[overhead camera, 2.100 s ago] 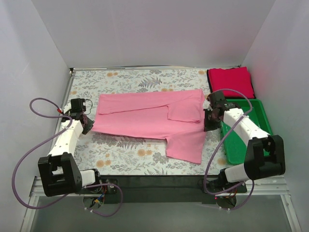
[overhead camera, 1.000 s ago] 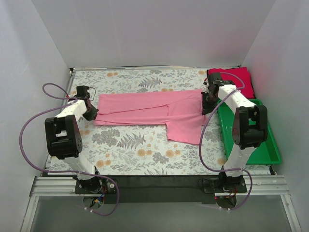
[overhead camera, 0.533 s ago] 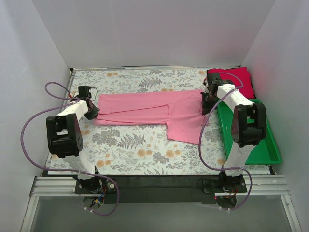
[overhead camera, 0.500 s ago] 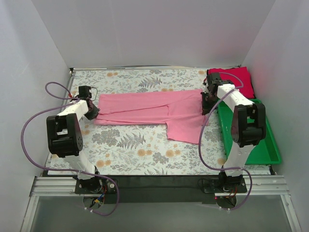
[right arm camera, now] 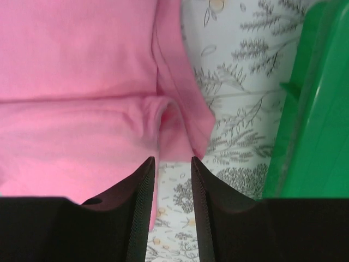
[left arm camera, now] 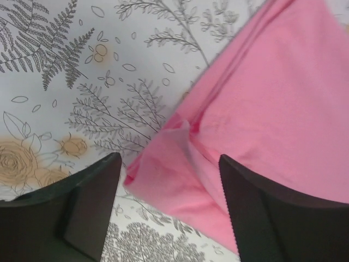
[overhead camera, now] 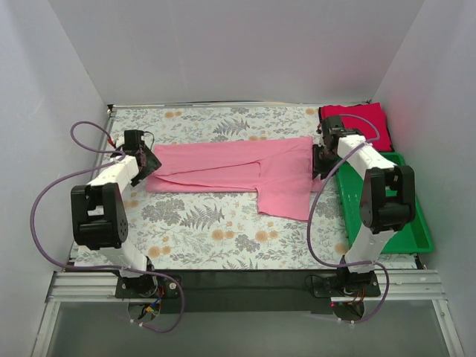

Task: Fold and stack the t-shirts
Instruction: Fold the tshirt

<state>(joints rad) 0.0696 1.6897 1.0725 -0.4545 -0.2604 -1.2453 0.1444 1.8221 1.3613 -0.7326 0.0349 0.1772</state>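
Pink shirt (overhead camera: 238,167) lies folded in a long band across the flowered table cloth (overhead camera: 216,223), one flap hanging toward the near side at its right end. Left gripper (left arm camera: 166,164) sits over the shirt's left corner, fingers wide apart, holding nothing. Right gripper (right arm camera: 170,161) is at the shirt's right edge, fingers a narrow gap apart, cloth not pinched. Red shirt (overhead camera: 357,123) lies folded at the far right corner, behind the green bin (overhead camera: 416,223)

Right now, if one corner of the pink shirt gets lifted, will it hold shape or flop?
Probably flops: the pink t-shirt lies flat in thin layers, and its edge puckers into soft folds. Likely light for its spread, since nothing thick shows. It may drag rather than slide on the floral cloth, fabric on fabric.
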